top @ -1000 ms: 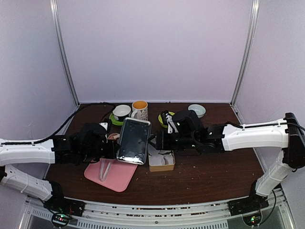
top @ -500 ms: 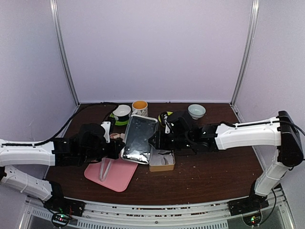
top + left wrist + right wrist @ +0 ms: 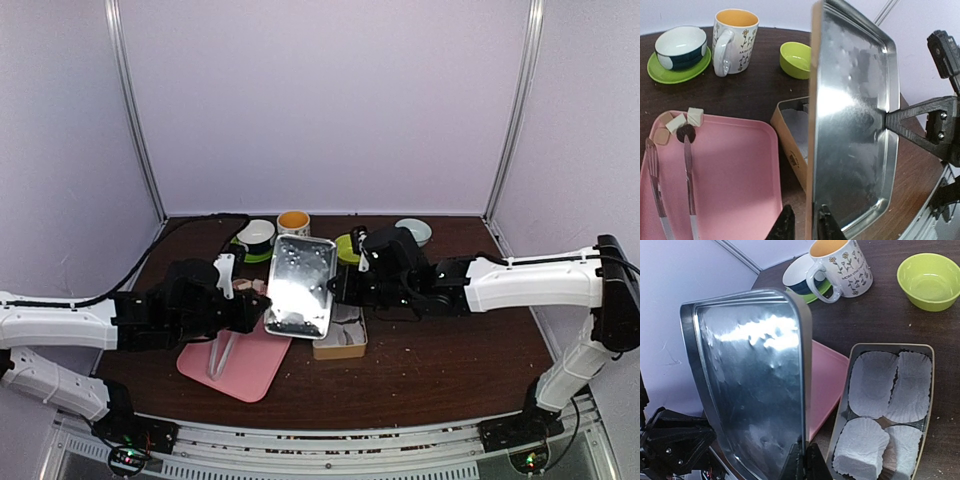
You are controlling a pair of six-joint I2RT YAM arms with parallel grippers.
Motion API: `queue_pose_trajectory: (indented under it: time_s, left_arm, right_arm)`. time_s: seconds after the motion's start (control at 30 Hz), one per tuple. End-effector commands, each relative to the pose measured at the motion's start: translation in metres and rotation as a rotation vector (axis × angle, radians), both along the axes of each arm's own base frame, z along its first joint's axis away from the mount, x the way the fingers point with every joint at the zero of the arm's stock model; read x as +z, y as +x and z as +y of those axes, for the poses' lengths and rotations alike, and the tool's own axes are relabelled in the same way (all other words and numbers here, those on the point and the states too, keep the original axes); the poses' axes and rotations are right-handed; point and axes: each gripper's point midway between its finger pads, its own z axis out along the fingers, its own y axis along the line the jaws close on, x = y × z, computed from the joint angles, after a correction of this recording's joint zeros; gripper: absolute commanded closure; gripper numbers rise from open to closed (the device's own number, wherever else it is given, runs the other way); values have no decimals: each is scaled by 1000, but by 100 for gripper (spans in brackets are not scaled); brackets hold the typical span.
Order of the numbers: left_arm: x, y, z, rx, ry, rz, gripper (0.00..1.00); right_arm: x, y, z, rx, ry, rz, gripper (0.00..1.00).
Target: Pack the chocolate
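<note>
One tin lid (image 3: 300, 285), two grips: right jaws newly clamped, left jaws loosening.

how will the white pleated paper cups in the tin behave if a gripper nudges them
The white pleated paper cups look thin and crinkled, so probably very light and floppy, apt to crush or shift at a nudge. They sit packed together inside the rectangular tan-sided tin, whose walls should likely keep them from sliding far.
</note>
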Motion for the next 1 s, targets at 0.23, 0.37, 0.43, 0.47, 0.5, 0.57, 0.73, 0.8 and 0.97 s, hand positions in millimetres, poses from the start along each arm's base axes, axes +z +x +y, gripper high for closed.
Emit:
queue_pose_trajectory:
  time_s: [0.23,0.37,0.43,0.47,0.5,0.57,0.73,0.8,0.97]
  left_arm:
    - [1,10,20,52,15,47,49]
    - [-16,28,50,122,181,125,48]
    - [-23,34,60,144,252,153,48]
    - [-27,35,63,146,280,166,47]
    - [-31,37,66,154,304,183,46]
    - [-41,36,74,170,349,221,37]
    - [-58,27,82,170,349,257,20]
    - [-59,22,86,171,343,253,18]
    - [-56,10,88,113,299,209,12]
  right_arm:
    - [-8,27,-98,-130,-122,-24,100]
    - [-18,22,-144,-115,-248,-5,100]
    - [-24,17,-169,-115,-326,15,100]
    - [-28,14,-181,-112,-360,32,100]
    - [-33,11,-192,-109,-395,53,100]
    - [-43,4,-212,-105,-453,91,100]
    - [-75,-5,-244,-126,-502,187,100]
    - [-87,-5,-248,-110,-490,226,100]
    - [-111,4,-253,-72,-429,327,100]
